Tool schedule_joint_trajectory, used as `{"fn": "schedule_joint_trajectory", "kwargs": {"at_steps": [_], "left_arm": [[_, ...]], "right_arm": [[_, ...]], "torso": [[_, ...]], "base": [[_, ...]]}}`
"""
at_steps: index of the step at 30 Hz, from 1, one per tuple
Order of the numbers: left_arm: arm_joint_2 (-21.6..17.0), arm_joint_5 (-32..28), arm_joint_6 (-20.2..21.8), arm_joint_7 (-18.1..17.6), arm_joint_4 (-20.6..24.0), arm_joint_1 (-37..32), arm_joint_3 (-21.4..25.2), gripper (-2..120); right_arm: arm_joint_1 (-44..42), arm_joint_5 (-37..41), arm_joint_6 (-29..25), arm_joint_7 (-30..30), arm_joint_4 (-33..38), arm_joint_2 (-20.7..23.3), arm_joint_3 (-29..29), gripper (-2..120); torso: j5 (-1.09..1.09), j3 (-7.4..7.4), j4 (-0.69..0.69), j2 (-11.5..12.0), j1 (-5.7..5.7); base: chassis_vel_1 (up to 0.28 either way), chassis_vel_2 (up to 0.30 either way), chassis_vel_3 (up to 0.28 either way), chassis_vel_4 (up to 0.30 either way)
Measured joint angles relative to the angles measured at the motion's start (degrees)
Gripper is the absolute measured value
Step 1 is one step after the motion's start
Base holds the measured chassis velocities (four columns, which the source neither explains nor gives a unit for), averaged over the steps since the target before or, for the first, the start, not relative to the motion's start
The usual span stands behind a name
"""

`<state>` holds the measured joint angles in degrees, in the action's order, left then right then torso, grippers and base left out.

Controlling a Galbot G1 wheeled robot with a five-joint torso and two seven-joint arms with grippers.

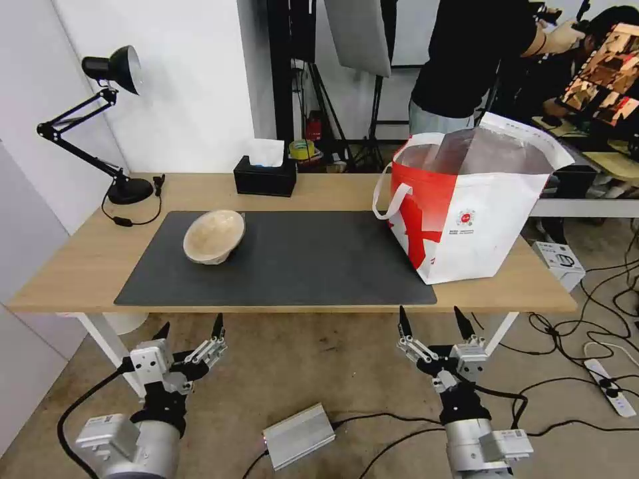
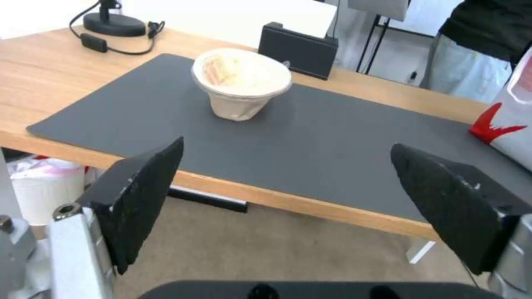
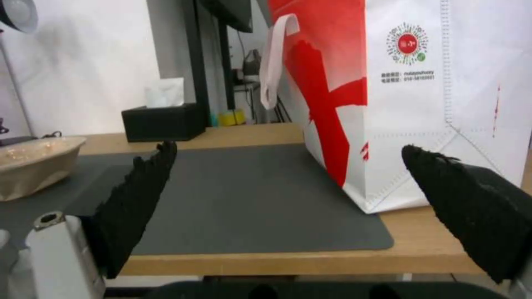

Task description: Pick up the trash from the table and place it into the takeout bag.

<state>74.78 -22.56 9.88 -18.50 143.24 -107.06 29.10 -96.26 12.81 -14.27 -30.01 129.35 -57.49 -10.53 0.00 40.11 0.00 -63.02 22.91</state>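
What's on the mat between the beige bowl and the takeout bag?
Nothing: bare dark grey mat between the beige bowl and takeout bag, per head view.

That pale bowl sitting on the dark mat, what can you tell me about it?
The beige paper bowl looks like pressed paper, with a wide round rim tapering to a narrow base. It rests upright on the dark grey mat, its opening facing up. The inside looks mottled, perhaps with food residue. It lies toward the mat's left end, in front of the black tissue box. Neither gripper touches it.

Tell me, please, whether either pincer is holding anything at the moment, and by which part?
Nothing is held. The left pincer and right pincer are both open, in front of the table's front edge.
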Motion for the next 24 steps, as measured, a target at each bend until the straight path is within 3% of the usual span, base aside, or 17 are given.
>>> {"fn": "schedule_joint_trajectory", "kwargs": {"at_steps": [24], "left_arm": [[-0.75, -2.47, -0.26, -0.31, 0.00, 1.17, 1.53, 100]], "right_arm": [[-0.10, -0.34, -0.19, 0.20, 0.03, 0.07, 0.09, 100]], "torso": [[0.00, 0.00, 0.00, 0.00, 0.00]], "base": [[0.000, 0.000, 0.000, 0.000]]}}
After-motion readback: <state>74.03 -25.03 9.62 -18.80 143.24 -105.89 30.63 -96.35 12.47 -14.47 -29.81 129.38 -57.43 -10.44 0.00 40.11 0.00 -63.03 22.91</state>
